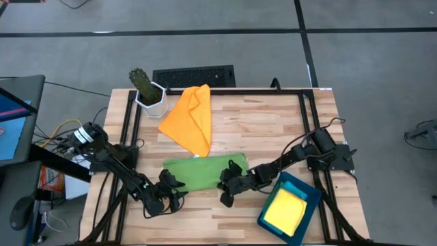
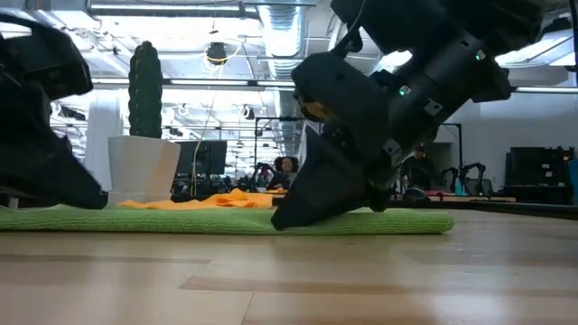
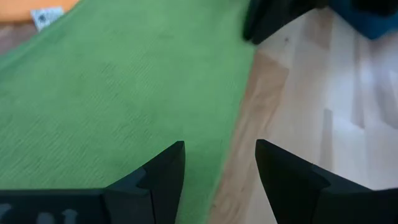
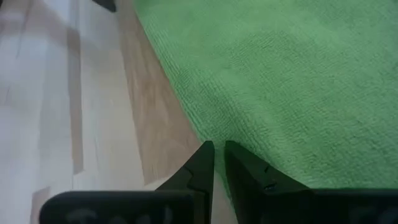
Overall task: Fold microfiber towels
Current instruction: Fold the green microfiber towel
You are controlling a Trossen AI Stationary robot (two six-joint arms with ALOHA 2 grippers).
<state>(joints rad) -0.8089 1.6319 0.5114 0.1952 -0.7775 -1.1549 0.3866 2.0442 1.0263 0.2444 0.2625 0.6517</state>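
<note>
The green towel lies flat on the wooden surface, near the 6 o'clock side in the high view. It is a long folded strip, and its long axis runs from 9 o'clock to 3 o'clock, a little raised at the 3 o'clock end. Its weave looks fine and ribbed. The left pincer is released, its fingers spread over the towel's edge at the 9 o'clock end. The right pincer is nearly clenched at the towel's border at the 3 o'clock end; I cannot tell if it pinches the cloth. The orange towel lies crumpled toward 12 o'clock. A yellow towel sits in the teal tray at 4 o'clock.
</note>
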